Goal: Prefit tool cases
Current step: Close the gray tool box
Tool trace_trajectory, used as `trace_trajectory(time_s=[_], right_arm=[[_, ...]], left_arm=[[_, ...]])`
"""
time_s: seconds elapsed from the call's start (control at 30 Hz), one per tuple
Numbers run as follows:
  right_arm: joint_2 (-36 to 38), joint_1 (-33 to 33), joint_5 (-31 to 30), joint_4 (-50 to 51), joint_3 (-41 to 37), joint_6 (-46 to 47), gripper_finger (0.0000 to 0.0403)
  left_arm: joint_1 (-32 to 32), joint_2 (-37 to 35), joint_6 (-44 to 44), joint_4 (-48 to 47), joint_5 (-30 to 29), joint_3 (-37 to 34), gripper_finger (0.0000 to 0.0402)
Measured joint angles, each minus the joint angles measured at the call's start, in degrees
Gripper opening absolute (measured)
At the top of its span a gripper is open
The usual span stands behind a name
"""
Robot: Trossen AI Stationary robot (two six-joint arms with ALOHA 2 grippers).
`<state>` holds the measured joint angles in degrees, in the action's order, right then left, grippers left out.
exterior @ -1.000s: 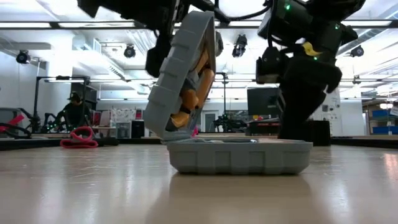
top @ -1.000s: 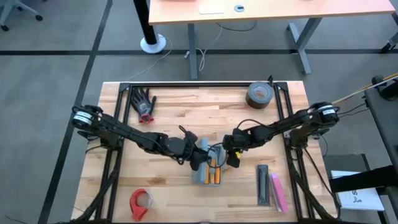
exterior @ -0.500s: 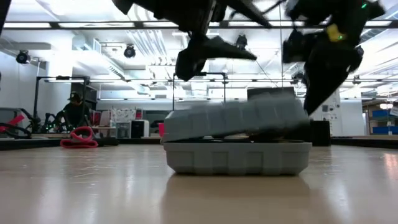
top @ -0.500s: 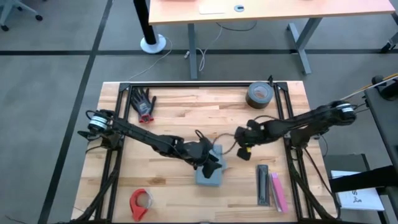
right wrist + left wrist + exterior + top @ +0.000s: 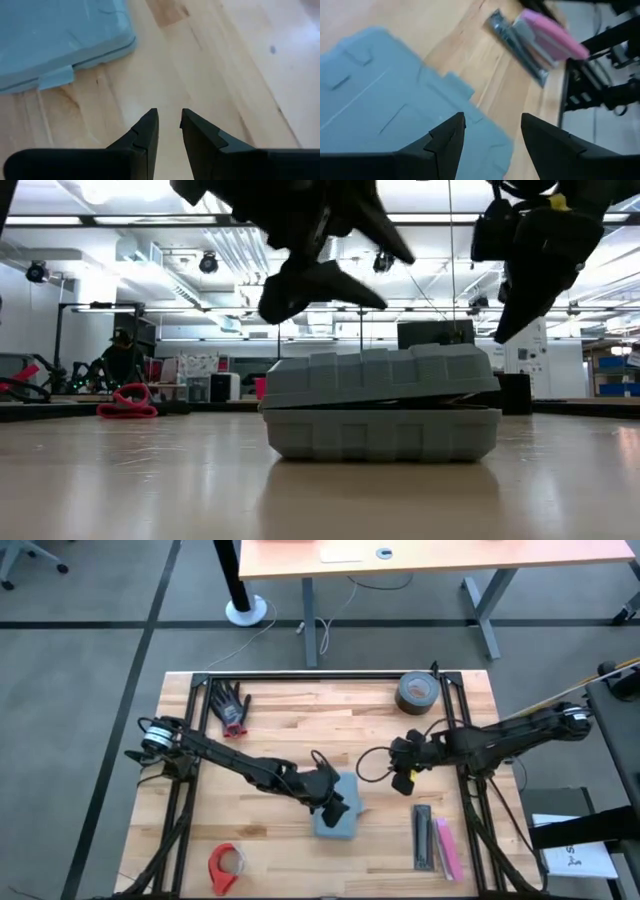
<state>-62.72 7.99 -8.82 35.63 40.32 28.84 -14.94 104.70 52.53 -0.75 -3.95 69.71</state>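
The blue-grey tool case lies flat on the table's middle, its lid down on the base with a thin gap at one end in the low view. My left gripper hovers open just above the lid, touching nothing. My right gripper hangs in the air to the right of the case. Its fingers stand a narrow gap apart over bare wood, with the case's corner beyond them.
A black bar and a pink bar lie right of the case near the near edge. A grey tape roll sits at the far right, a black-red glove at the far left, and a red tape dispenser at the near left.
The case's lid stood nearly upright a second ago, with orange tools showing inside. It has swung down onto the base, and the case now looks closed. My left gripper moved right over the lid and stays above it. My right gripper drew back toward the table's right edge.
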Motion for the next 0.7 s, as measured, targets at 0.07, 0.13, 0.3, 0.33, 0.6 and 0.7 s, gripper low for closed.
trace_trajectory(time_s=[0.07,0.13,0.3,0.33,0.6,0.7], right_arm=[[-1.43,0.24,1.29,-2.16,-0.03,-0.27,0.007],[-2.8,0.75,2.39,-4.36,-0.03,-0.66,0.0072],[-7.66,2.47,7.06,-11.38,-0.03,-1.22,0.0075],[-8.75,3.0,7.85,-13.01,-0.03,-1.38,0.0074],[-17.85,5.61,14.78,-23.59,0.92,-1.56,0.0061],[-19.52,6.93,15.3,-24.18,2.12,-1.02,0.006]], left_arm=[[-0.26,0.05,0.05,-1.82,-0.01,-0.04,0.0201],[-0.52,0.2,0.35,-3.72,0.03,-0.04,0.0201],[-1.08,0.27,0.51,-7.43,-0.36,-0.09,0.0201],[-1.2,0.27,0.5,-8.16,-0.9,-0.09,0.0201],[-1.53,0.27,1.71,-10.44,-2.63,-3.27,0.0201],[-2.0,0.15,2.69,-9.25,-2.54,-4.25,0.0201]])
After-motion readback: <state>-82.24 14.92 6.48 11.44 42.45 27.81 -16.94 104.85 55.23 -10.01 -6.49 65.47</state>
